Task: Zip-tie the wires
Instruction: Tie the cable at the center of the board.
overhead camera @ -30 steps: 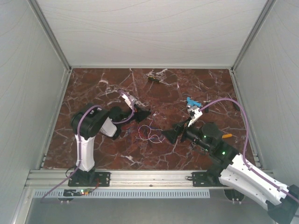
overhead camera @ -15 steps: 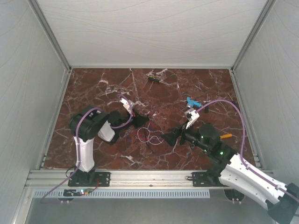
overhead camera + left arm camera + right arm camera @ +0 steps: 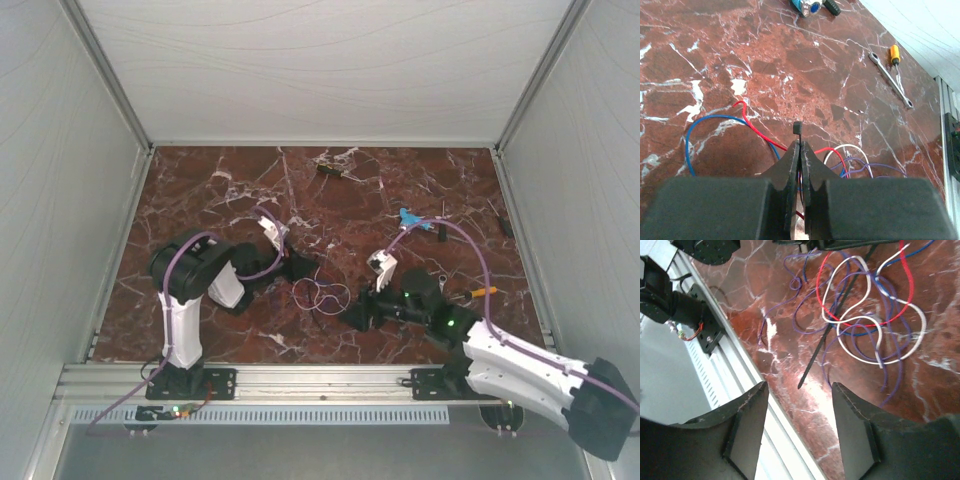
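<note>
Low over wires (image 3: 867,315), left hand (image 3: 799,146) pinches zip tie (image 3: 797,128).

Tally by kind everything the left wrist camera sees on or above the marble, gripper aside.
Tangle of wires: 1
Zip tie: 1
Wrench: 1
Orange-handled screwdriver: 1
Blue tool, cropped: 1
Black tool, cropped: 1
Total: 6

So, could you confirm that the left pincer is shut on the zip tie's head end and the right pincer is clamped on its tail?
Not quite: the right pincer is open, and the tail of the zip tie is loose, ungripped, as the right wrist view shows. The left pincer is indeed shut on the head end.
</note>
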Available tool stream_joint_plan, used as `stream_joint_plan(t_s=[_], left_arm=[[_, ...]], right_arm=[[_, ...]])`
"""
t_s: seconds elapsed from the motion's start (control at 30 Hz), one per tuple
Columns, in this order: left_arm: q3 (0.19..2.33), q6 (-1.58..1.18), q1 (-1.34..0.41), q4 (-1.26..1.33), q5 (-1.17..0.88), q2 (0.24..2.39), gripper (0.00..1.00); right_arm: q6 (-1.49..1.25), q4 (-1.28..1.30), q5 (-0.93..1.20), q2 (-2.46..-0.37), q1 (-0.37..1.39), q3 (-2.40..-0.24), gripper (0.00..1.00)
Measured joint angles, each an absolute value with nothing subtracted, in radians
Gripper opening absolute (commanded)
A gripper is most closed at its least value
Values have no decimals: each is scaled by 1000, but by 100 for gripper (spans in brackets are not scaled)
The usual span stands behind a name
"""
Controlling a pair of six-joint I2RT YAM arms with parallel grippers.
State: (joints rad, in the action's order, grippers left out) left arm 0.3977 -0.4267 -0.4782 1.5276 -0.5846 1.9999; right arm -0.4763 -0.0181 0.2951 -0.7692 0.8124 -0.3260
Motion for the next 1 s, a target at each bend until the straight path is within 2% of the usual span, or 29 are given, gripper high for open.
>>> stream_joint_plan(t_s=[0.17,0.23,0.43,0.7,1.0], left_arm=[[381,-426,-485,1527,-595,2000,0],[378,-426,-487,1527,-599,2000,0],[366,-426,-487,1527,-605,2000,0],[353,-427,-487,1527,-610,2000,0],[345,-439,-487,1528,-612,2000,0]], right_arm=[[-473,-123,297,-931,869,-324,29],[-466,-157,296,-992,873,-324,27],[-406,-302,242,-1115,908,-297,25],[-227,-579,-21,-1225,1171,-166,27],[-59,-788,-181,-1346,1278,-121,33]])
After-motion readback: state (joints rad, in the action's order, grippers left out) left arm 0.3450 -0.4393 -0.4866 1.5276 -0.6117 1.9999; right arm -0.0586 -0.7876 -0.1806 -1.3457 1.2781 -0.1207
